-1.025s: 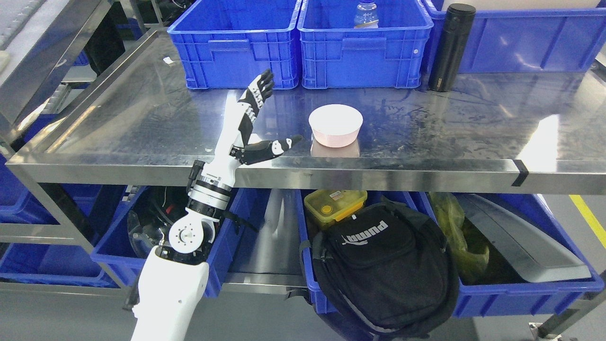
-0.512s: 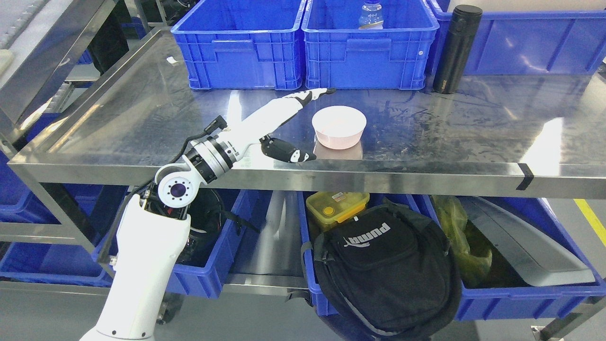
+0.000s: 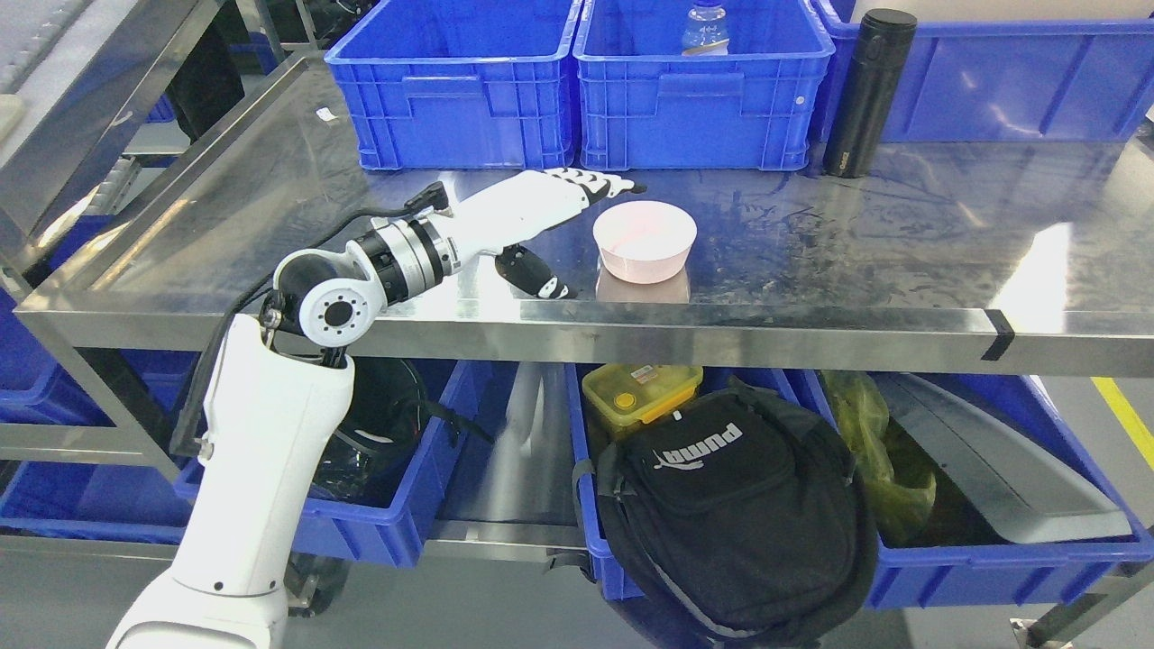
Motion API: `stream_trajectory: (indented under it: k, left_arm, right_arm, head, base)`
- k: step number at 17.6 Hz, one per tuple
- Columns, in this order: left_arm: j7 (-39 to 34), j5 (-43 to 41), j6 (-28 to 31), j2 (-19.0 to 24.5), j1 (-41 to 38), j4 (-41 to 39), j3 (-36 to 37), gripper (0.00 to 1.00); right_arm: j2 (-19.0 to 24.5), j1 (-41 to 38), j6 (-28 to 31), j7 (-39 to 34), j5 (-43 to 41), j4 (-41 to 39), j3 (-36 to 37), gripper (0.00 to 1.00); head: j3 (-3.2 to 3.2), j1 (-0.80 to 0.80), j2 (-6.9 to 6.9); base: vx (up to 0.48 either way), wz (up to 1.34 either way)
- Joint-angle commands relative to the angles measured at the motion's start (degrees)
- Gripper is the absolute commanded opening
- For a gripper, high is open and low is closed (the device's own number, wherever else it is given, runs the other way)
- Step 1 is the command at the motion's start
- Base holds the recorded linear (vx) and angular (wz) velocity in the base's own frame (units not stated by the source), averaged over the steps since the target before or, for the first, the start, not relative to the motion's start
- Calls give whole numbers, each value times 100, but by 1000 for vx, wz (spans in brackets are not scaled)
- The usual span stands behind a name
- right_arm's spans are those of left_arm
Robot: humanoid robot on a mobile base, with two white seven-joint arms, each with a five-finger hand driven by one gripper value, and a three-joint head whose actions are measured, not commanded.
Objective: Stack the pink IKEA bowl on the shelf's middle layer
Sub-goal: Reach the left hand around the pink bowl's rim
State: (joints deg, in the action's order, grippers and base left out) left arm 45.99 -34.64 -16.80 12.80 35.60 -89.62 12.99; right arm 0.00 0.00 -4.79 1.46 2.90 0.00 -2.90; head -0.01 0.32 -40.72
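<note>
Left hand (image 3: 541,207) spread, empty, just left of round pink plastic bowl (image 3: 645,241) on steel shelf (image 3: 270,234); we judge thumb dropped near-side to cup bowl wall.

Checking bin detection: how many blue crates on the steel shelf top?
3: left crate, middle crate holding a bottle, right crate cut off by the frame; more may be hidden.

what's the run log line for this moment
phase: reach | left robot hand: open, beside pink bowl, not touching | bowl: upright on steel shelf, alone | right arm: out of view
</note>
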Motion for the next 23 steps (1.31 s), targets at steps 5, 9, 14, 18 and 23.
stream_trajectory:
  k: [5, 9, 14, 18, 23]
  left_arm:
    - [1123, -1246, 10, -234, 745, 408, 677, 74]
    - [1114, -1852, -16, -717, 914, 1041, 767, 71]
    - [1105, -2161, -209, -998, 975, 1481, 802, 65]
    - [956, -2319, -218, -1096, 1177, 1833, 793, 64]
    - [719, -2389, -218, -1180, 1300, 2115, 767, 63]
  right_arm:
    - [-100, -123, 5, 3, 0, -100, 0, 100]
    - [-100, -123, 5, 3, 0, -100, 0, 100]
    - [-100, -123, 5, 3, 0, -100, 0, 100]
    - [-100, -123, 5, 3, 0, -100, 0, 100]
    - [-100, -123, 5, 3, 0, -100, 0, 100]
  head:
    - [0, 0, 0]
    - [0, 0, 0]
    - [0, 0, 0]
    - [0, 0, 0]
    - [0, 0, 0]
  base:
    - [0, 0]
    - [0, 0]
    - [0, 0]
    - [0, 0]
    - [0, 0]
